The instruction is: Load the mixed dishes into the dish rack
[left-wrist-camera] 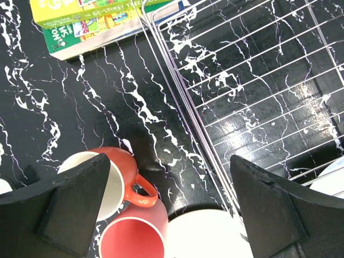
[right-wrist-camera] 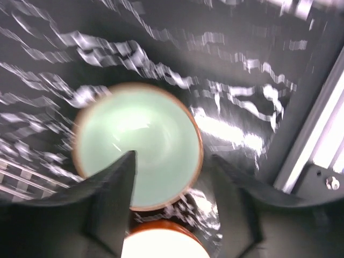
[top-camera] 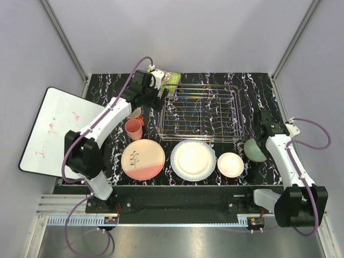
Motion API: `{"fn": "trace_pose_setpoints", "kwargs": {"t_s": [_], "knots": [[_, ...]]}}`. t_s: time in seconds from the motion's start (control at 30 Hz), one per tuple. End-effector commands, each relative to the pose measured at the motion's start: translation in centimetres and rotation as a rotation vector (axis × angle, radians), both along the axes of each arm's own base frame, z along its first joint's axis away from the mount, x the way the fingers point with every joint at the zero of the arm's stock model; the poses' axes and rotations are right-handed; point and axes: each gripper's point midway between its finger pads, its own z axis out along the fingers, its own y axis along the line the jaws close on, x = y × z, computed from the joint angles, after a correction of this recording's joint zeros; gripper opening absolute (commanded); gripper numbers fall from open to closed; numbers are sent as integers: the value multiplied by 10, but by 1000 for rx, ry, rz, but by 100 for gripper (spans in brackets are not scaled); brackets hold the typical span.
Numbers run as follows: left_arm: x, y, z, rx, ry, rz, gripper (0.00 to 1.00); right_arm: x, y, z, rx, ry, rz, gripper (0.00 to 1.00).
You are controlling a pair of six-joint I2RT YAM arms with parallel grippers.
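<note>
Left gripper (left-wrist-camera: 167,161): nearest the lens; jaws are spread wide and nothing is grasped; it is hung over bare tabletop just left of the dish rack (top-camera: 200,138), judged a waiting pose within reach of the cups.
Right gripper (right-wrist-camera: 173,157): fingers are parted, one over the hollow of the pale green bowl (right-wrist-camera: 137,145), one outside its rim; no clamp is seen, though blur hides any contact.
Dish rack: nothing is seen loaded in it; the whole task is judged undone.
Large white plate (top-camera: 193,159): laid flat just before the rack's front rim.
Pink-and-cream plate (top-camera: 143,159): laid flat before the rack's front left corner.
Pale green bowl: off the rack's front right corner, seemingly tilted; the straddle is judged suited to a rim pinch.
Small cream bowl (top-camera: 230,164): set upright before the rack's right front.
Two salmon-pink cups (top-camera: 134,128): stood mouths up, just left of the rack.
</note>
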Motion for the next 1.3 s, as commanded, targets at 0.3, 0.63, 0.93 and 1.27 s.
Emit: {"fn": "trace_pose_setpoints", "kwargs": {"t_s": [0.3,0.63,0.93,1.27], "knots": [[9,8,26,-54,-78,28,99,-19,39,-28,232,64,43,84],[12,14,20,-55,-73,42,99,-33,34,-49,216,134,-35,75],[14,21,24,-49,-84,49,99,-17,30,-78,199,141,-84,77],[15,26,19,-38,-76,54,99,14,-2,-72,89,95,-163,74]]}}
